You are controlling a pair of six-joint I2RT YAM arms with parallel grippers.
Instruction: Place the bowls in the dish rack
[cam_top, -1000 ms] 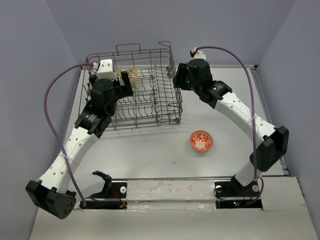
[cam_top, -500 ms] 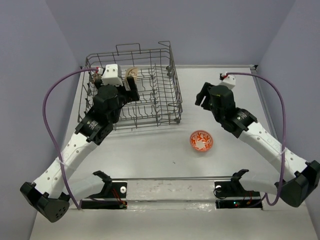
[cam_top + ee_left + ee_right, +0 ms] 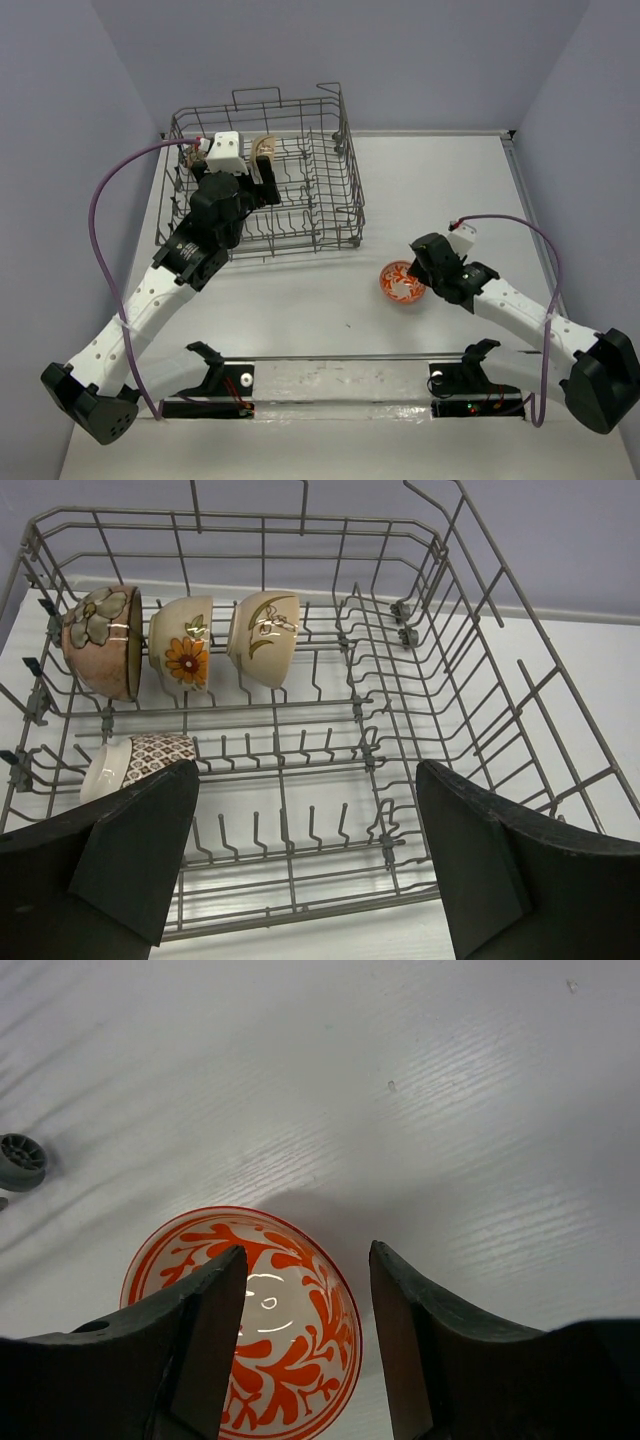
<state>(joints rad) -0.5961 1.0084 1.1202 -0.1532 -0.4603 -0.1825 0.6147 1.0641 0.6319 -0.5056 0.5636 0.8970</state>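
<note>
The orange-red bowl [image 3: 400,283] with white pattern sits upright on the white table, right of the dish rack [image 3: 340,150]. My right gripper [image 3: 419,274] is open and low over it. In the right wrist view the bowl [image 3: 300,1340] has one finger over its inside and the other outside its right rim; the gripper [image 3: 307,1255] holds nothing. My left gripper [image 3: 262,172] is open and empty above the rack's left half [image 3: 305,770]. In the rack [image 3: 300,520] lie a brown flowered bowl [image 3: 100,640], two cream bowls [image 3: 182,645] [image 3: 262,635] and a brown-patterned bowl [image 3: 135,758], all on their sides.
A grey rack wheel [image 3: 20,1160] shows at the left edge of the right wrist view. The arm bases and a metal strip [image 3: 340,380] line the table's near edge. Purple walls close in the left, back and right.
My right arm has swung away from the rack's right side and come down and forward to the orange-red bowl. My left gripper has shifted slightly over the rack and stays open.
</note>
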